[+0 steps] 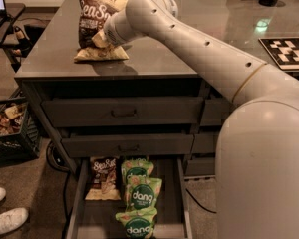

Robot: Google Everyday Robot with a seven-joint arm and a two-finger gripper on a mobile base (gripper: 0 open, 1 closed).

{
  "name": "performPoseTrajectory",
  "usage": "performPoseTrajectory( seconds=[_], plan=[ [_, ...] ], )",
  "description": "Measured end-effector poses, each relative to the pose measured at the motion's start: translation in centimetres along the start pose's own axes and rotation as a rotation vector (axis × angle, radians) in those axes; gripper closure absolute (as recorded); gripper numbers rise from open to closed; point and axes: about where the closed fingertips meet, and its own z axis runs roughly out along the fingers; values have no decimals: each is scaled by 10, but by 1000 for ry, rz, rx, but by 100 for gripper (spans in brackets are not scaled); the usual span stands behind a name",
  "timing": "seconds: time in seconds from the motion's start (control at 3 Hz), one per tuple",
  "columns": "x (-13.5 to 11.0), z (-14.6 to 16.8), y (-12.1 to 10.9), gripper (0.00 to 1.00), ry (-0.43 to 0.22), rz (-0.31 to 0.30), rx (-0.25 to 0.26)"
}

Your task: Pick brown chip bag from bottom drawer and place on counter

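Observation:
A brown chip bag [92, 14] stands upright on the counter [154, 59] near its left front corner, its base resting on the grey top. My gripper [98, 38] is at the bag's lower right side, against the bag, with the arm reaching in from the right. The bottom drawer [75, 203] is pulled open below. A second brown chip bag [103, 176] lies at its back left.
Three green dang bags [142, 195] lie in a row in the drawer's right half. Two shut drawers with handles [123, 112] sit above. A crate of snacks [7, 126] and white shoes [5, 218] are on the floor at left. A black-and-white tag board [286, 51] lies on the counter at right.

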Motion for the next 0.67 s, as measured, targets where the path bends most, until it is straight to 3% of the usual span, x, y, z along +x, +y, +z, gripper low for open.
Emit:
performPoseTrajectory(
  seconds=[0.33, 0.67],
  plan=[
    [0, 0, 0, 13, 0, 0, 0],
    [0, 0, 0, 0, 0, 0, 0]
  ],
)
